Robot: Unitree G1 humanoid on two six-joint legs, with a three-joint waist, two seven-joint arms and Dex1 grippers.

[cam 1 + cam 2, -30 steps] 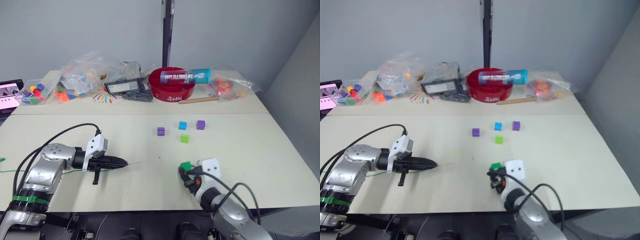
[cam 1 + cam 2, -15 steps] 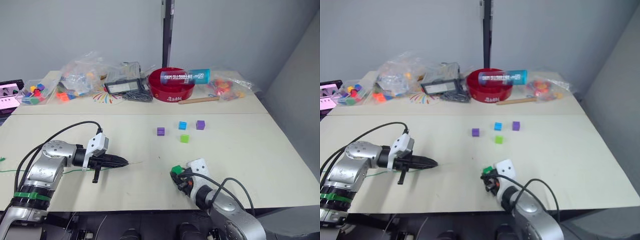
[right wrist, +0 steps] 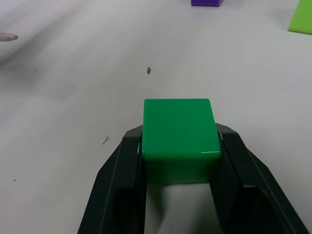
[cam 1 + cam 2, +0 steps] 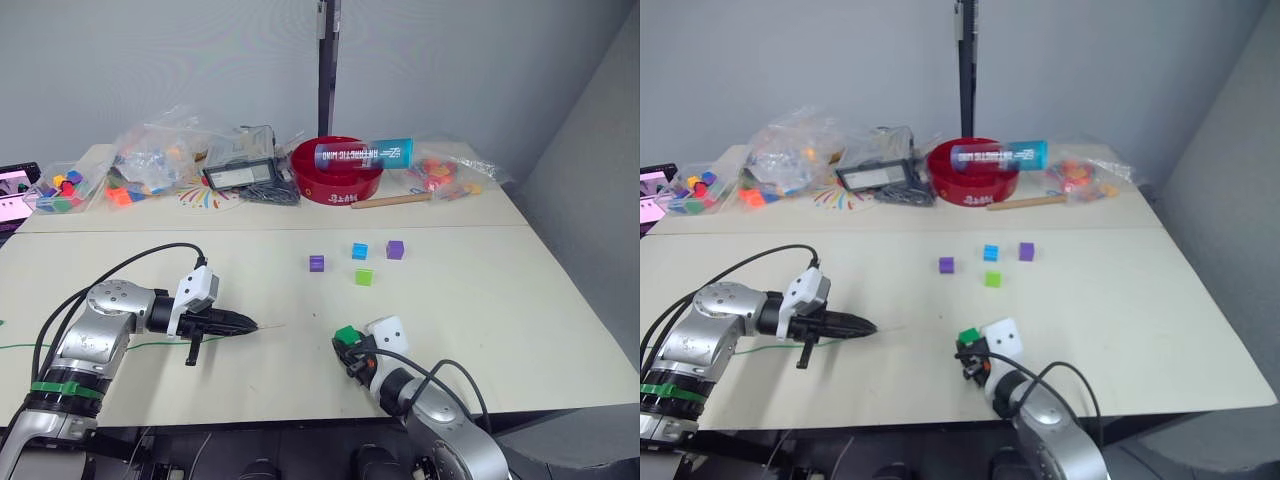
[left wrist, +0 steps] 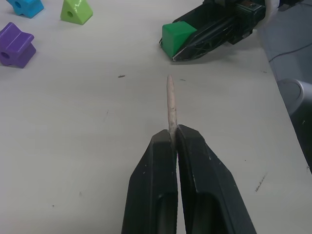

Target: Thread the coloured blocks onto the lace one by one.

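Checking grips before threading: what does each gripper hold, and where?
Left gripper pinches the lace behind its pale tip; right gripper clamps the dark green block by opposite sides.

The left arm was stretched low over the table from the robot's left, its wrist level and its left gripper (image 4: 243, 325) pointed toward the middle, the fingers pressed together on the pale stiff tip of the lace (image 5: 170, 103). The right arm was bent in from the near edge, and the right gripper (image 3: 179, 146) was aimed toward the left one, clamped on the dark green block (image 3: 178, 130).
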